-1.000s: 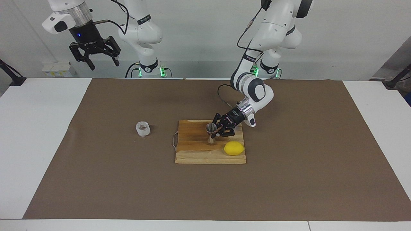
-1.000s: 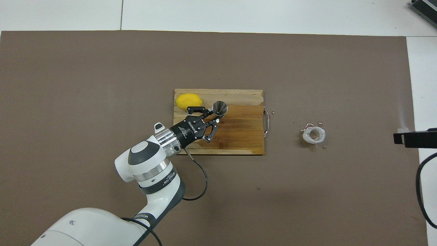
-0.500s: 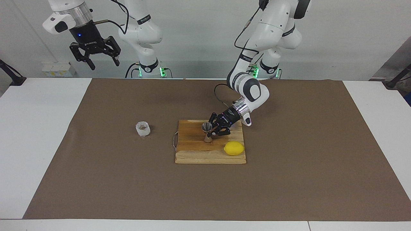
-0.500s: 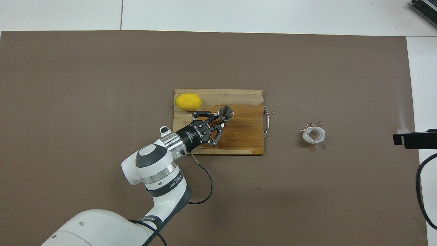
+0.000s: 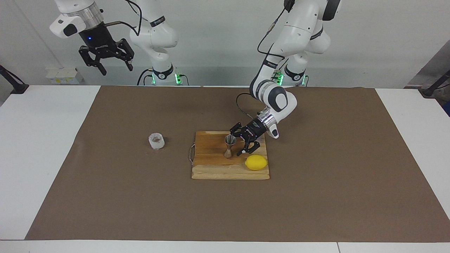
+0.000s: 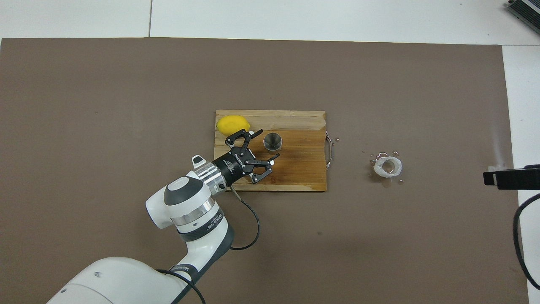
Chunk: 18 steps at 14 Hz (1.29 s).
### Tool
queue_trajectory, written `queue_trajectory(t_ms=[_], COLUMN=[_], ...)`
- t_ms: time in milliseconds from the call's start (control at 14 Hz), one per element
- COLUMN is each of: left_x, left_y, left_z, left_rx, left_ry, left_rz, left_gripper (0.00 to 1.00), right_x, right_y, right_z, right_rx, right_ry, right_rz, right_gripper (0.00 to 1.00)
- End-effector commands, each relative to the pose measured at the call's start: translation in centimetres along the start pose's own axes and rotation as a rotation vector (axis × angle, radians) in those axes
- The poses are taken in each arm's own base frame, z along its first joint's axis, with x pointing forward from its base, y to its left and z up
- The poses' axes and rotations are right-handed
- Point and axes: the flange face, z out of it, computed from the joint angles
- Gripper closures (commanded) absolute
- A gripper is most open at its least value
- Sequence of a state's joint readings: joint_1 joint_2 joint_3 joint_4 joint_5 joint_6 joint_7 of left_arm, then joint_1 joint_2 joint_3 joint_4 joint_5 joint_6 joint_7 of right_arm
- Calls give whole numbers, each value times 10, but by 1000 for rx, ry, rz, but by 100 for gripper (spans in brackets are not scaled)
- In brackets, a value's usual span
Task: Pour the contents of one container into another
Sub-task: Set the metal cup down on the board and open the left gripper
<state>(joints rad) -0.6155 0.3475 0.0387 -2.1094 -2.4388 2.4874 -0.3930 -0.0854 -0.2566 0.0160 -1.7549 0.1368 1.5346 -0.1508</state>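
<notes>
Steel jigger (image 5: 229,146), 1 item: hourglass form, standing upright on its lower cone on the wooden cutting board (image 5: 211,168), mouth up, near the board's middle; placed so, it seems ready to receive a pour. Lemon (image 5: 256,162), 1 item: yellow, on the same board at the corner toward the left arm's end and farther from the robots than the jigger, apart from it. Glass cup (image 5: 156,141), 1 item: squat, clear, thick-walled, upright on the brown mat (image 5: 316,196) that covers the table (image 5: 42,158), off the board toward the right arm's end and well apart from the jigger; small droplets lie on the mat around it in the overhead view. Left tool (image 5: 240,143), 1 item: low over the board just beside the jigger, fingers spread and grasping nothing; 1 finger stands near the jigger's upper cone and the other toward the lemon, and no contact with the jigger shows, so the jigger stands free. Right tool (image 5: 113,66), 1 item: raised high at the right arm's end of the table, fingers parted, empty, arm waiting. Judgement: the receiving vessel is set and the source cup is unheld, so the pour itself is not yet begun; the cup lies within the waiting arm's side.
</notes>
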Motion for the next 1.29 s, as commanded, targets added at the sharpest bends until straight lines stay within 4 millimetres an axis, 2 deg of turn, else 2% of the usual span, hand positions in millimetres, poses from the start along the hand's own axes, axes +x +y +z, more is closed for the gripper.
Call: queue_trajectory(t_ms=[0,143,286,643,786,929,1000,1143,1214], left_x=[-19,-33,-43,-63,-69,-75,-74,-73,-72], left_y=[8,8,13,18,24,46,51,72,85], left_z=[-15,-24,-30,-50,-57,-80,-86,-99,-106], left_rx=[-29,-15,1,76,105,105,129,172,198], left_ry=[82,138,177,199,208,218,210,220,224], left_rz=[86,171,261,452,529,595,618,696,734], left_gripper=[0,0,0,0,0,0,0,0,0], right_x=[-7,-10,-15,-13,-10,-5,-2,2,6], right_y=[-3,-5,-4,4,14,36,44,47,51], right_z=[-2,0,11,53,72,101,114,130,142], right_rx=[24,27,41,54,48,102,103,106,163], right_ry=[-26,-30,-43,-29,-7,56,95,136,169], right_rz=[-39,-82,-243,-608,-756,-859,-910,-943,-946], right_gripper=[0,0,0,0,0,0,0,0,0])
